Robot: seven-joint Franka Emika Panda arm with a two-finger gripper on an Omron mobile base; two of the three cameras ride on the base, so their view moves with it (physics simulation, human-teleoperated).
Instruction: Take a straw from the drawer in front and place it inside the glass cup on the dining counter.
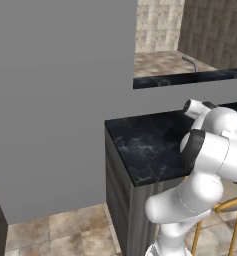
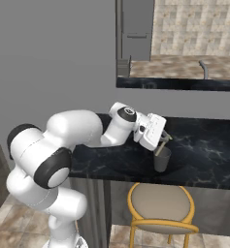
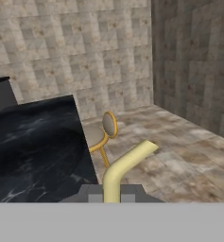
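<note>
Hand view has the gripper (image 3: 111, 194) at the bottom edge, its jaws closed on a pale yellow bent straw (image 3: 123, 168) that rises between the fingers and kinks off to the upper right. Beyond it lie the black marbled dining counter (image 3: 33, 151) on the left, a yellow-framed stool (image 3: 104, 131) beside the counter's edge, and then tiled floor and stone walls.

From the right base view, the gripper (image 2: 161, 141) hangs tilted just above the grey glass cup (image 2: 162, 160), which stands upright on the dining counter (image 2: 204, 155), and the straw (image 2: 163, 142) slants down toward the cup's mouth. Whether its lower end is already past the rim I cannot tell.

By my reading the fetch is done and the placing step is in hand. The next move calls for lowering the straw squarely into the cup, then opening the jaws without nudging the cup over.
</note>
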